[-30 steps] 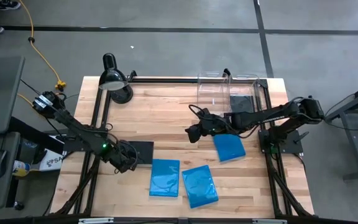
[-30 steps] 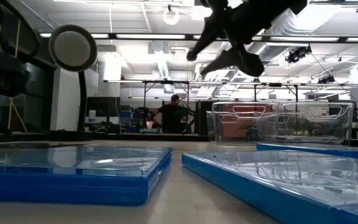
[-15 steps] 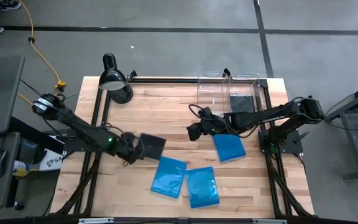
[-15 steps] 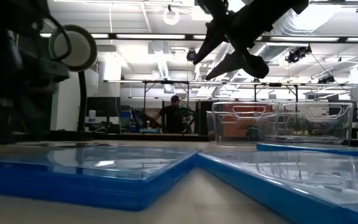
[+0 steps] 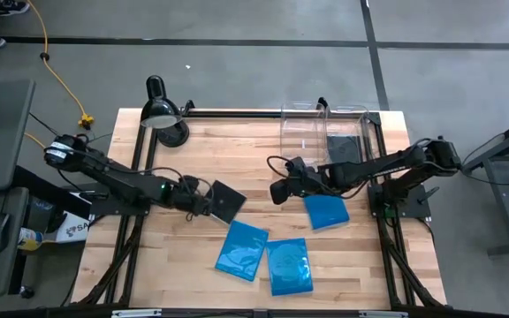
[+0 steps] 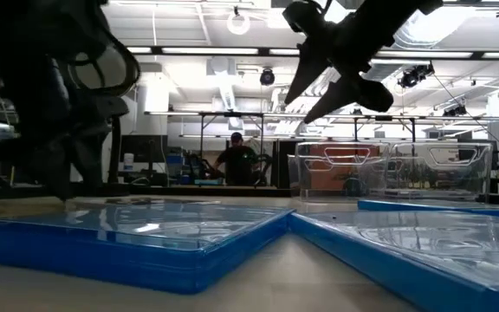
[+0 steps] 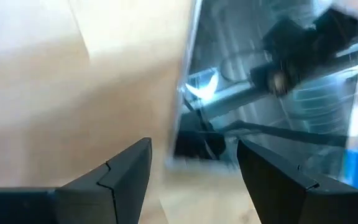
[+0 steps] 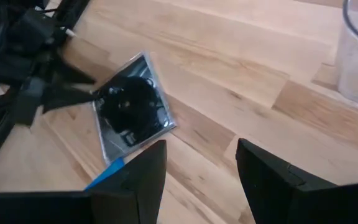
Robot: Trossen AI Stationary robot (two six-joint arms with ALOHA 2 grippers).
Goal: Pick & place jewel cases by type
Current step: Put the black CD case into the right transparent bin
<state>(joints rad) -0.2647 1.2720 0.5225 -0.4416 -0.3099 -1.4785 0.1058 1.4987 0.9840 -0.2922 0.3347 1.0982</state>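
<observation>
1. The left claw [image 5: 203, 201] sits left of centre in the overhead picture, low over the wooden table [image 5: 237, 150], with its fingers spread and nothing between them. Its tips are right at the edge of a black case [image 5: 226, 201]; whether they touch it cannot be told.
2. That black case lies flat and turned at an angle, just ahead of the claw. In the left wrist picture it shows beyond the open fingers [image 7: 126, 171], its glossy face [image 7: 272, 99] mirroring the arm. It looks as though the claw is nudging or lining up on it rather than lifting it.
3. The right claw [image 5: 281, 189] hangs above the table just right of centre, fingers parted and empty. It likely waits there, clear of the left arm's work.
4. Three blue cases lie flat on the wood: one [image 5: 326, 210] just below and right of the right claw, and two [image 5: 241, 251] [image 5: 289, 265] near the bottom centre, side by side and apparently touching.
5. Two clear bins [image 5: 303, 128] stand at the upper right edge. The right-hand one [image 5: 347, 132] holds something dark, probably a black case already sorted; the left one looks empty.
6. By that reading the sorting is at an early stage, with all blue cases not yet binned.
</observation>
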